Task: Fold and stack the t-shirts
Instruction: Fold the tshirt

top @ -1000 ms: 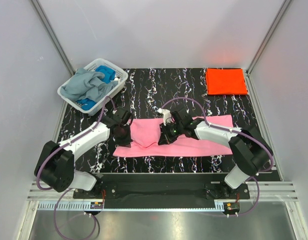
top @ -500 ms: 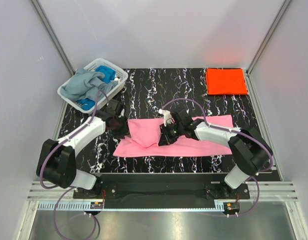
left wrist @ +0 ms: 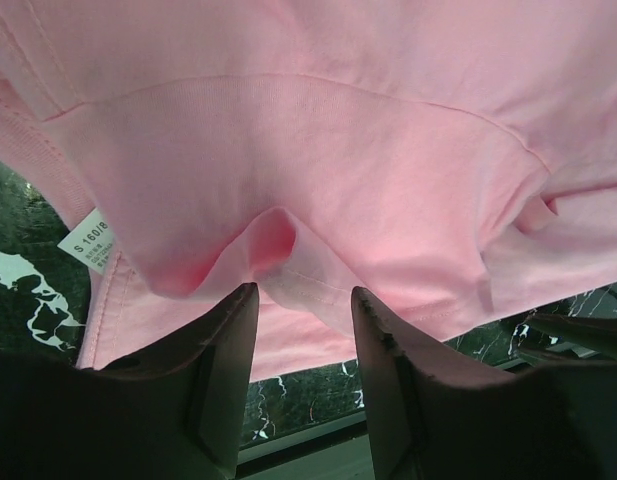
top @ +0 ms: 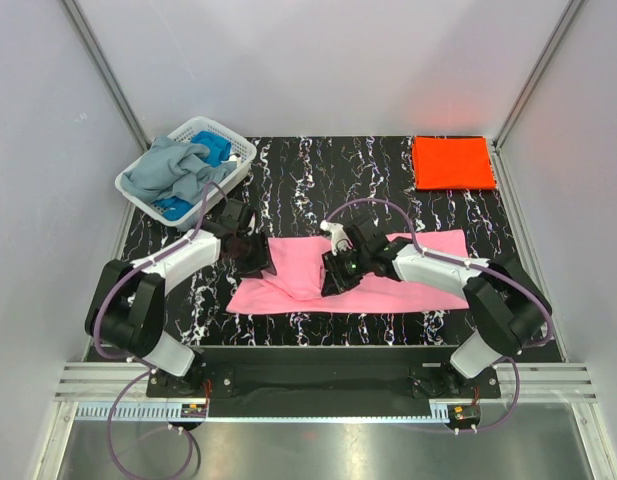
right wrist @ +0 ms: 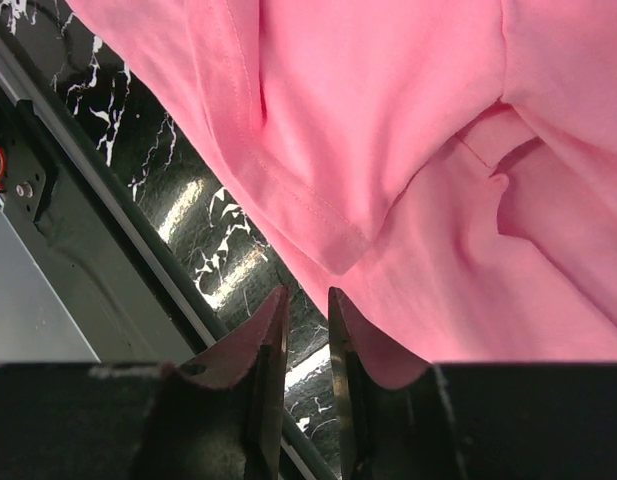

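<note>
Mid-fold on pink shirt point(top: 293, 270), flat on table point(top: 318, 180), left end doubled over. Left gripper point(top: 258, 257) spread, empty. Right gripper point(top: 331, 282) barely parted, apparently empty. Next: re-grip an edge, fold again, stack on orange shirt point(top: 453, 162).

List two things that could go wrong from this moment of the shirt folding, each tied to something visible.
1. A pucker of the pink t-shirt sits right at the tips of the open left pincer; pulling away could drag the fold apart.
2. The right pincer, barely open, lies by a loose hem corner and might snag it.
</note>
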You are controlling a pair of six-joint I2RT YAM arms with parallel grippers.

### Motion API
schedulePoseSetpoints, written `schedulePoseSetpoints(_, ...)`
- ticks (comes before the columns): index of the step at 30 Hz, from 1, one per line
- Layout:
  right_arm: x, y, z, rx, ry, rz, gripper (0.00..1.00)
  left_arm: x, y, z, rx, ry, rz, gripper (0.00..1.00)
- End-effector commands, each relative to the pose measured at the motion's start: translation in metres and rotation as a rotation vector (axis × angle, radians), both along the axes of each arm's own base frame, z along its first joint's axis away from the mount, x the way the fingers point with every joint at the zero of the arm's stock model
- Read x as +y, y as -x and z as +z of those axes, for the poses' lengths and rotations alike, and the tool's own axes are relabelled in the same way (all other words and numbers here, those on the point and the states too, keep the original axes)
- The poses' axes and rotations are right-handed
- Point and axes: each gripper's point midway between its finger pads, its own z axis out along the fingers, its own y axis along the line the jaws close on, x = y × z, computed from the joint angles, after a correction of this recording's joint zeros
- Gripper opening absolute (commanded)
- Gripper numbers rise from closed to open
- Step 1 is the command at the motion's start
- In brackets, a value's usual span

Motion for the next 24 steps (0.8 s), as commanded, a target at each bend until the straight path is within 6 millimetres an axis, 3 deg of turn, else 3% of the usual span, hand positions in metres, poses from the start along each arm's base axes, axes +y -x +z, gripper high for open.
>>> schedulePoseSetpoints(1, 0.010, -0.011, 0.036, -0.082, -0.051, -0.005, 0.29, -0.007, -0.005, -0.001, -0.020, 0.030, -0.021, 0.47)
schedulePoseSetpoints(8, 0.015, -0.017, 0.050, -0.107, -0.074, -0.011, 0.29, -0.004, -0.005, -0.007, -0.025, 0.013, -0.016, 0.44)
schedulePoseSetpoints(12, 0.019, -0.019, 0.055, -0.107, -0.091, -0.016, 0.29, -0.004, -0.003, -0.008, -0.015, 0.016, -0.014, 0.27)
schedulePoseSetpoints(13, 0.019, -0.020, 0.056, -0.107, -0.096, -0.022, 0.29, -0.004, -0.002, -0.008, -0.010, 0.014, -0.012, 0.17)
schedulePoseSetpoints(16, 0.021, -0.024, 0.058, -0.111, -0.099, -0.043, 0.28, 0.002, 0.008, -0.010, 0.022, -0.003, 0.016, 0.00)
schedulePoseSetpoints(24, 0.025, -0.034, 0.043, -0.087, -0.078, -0.087, 0.22, 0.008, 0.047, -0.006, 0.049, -0.024, 0.085, 0.00)
